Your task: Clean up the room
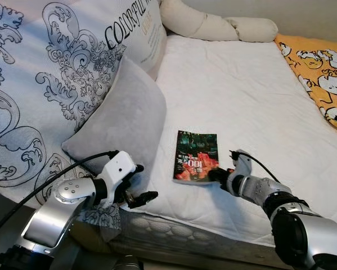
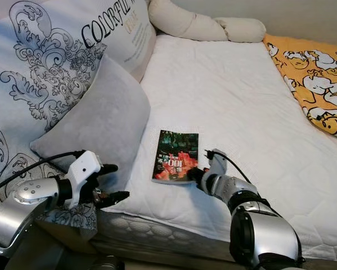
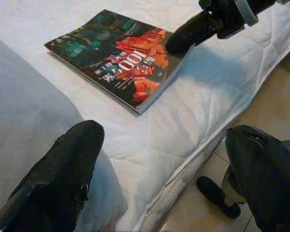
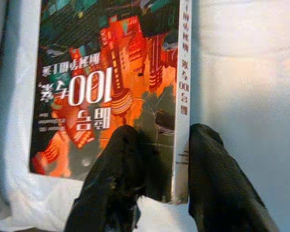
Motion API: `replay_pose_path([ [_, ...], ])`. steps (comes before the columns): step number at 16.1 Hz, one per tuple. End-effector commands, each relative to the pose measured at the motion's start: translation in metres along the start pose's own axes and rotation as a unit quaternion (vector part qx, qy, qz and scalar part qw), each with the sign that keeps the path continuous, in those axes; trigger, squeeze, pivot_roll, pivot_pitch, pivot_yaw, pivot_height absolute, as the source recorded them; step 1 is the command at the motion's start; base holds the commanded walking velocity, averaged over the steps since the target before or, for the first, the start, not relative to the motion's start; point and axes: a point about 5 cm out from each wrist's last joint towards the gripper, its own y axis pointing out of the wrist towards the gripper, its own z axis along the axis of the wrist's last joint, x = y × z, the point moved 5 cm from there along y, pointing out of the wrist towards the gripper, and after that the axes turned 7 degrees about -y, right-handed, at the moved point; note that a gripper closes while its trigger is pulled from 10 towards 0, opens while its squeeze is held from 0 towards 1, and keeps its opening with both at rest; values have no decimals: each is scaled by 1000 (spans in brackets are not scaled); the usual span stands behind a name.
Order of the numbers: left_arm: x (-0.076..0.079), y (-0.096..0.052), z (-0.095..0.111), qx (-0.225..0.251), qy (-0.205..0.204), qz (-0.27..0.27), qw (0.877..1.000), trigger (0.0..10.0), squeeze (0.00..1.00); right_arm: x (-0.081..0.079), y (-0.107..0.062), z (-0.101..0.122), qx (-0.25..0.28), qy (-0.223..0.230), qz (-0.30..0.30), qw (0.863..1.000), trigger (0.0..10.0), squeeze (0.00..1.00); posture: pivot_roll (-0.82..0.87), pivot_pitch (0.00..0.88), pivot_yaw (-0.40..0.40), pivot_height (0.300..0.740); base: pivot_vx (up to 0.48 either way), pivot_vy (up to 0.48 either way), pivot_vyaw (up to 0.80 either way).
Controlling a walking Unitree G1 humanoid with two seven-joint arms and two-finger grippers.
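A thin, light, probably floppy paperback book lies near the bed edge; right gripper straddles its spine corner at 5 o'clock, unclosed; left gripper open.

You see a thin paperback book lying flat and closed, cover up, on the white bed, near its front edge. Its cover is dark green toward 12 o'clock, orange-red toward 6 o'clock.

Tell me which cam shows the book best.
Right wrist view: the book is close up, title readable, right gripper astride its spine corner. Both eye views show it small on the bed; left wrist view shows it whole, at an angle.
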Motion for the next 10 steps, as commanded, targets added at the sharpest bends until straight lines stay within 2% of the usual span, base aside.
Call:
replay_pose_path([
  [1, 2, 1, 7, 4, 9, -7, 1000, 10000, 0, 7, -3, 3, 1, -20, -13, 1000, 10000, 1000, 239, 0, -15, 740, 0, 0, 0],
  [2, 2, 2, 7, 4, 10, -8, 1000, 10000, 0, 13, -4, 4, 2, -37, -28, 999, 10000, 1000, 230, 0, -11, 740, 0, 0, 0],
  [4, 2, 6, 9, 6, 10, -10, 1000, 10000, 0, 21, -9, 18, 33, -21, -40, 998, 10000, 1000, 212, 0, -7, 740, 0, 0, 0],
  [5, 2, 7, 9, 7, 10, -12, 1000, 10000, 0, 22, -10, 18, 33, -20, -35, 999, 10000, 1000, 204, 0, -9, 740, 0, 0, 0],
  [7, 0, 11, 6, 11, 4, -5, 1000, 10000, 0, 27, -14, 23, 58, 29, -20, 998, 10000, 1000, 181, 0, -15, 740, 0, 0, 0],
  [8, -1, 12, 6, 18, -6, 2, 1000, 10000, 0, 26, -15, 28, 71, 29, -10, 997, 10000, 1000, 171, 0, -16, 740, 0, 0, 0],
  [10, -23, 17, 7, 74, -69, 87, 991, 10000, 0, 22, -22, 50, 141, -25, 17, 990, 10000, 1000, 113, 0, -2, 740, 0, 0, 0],
])
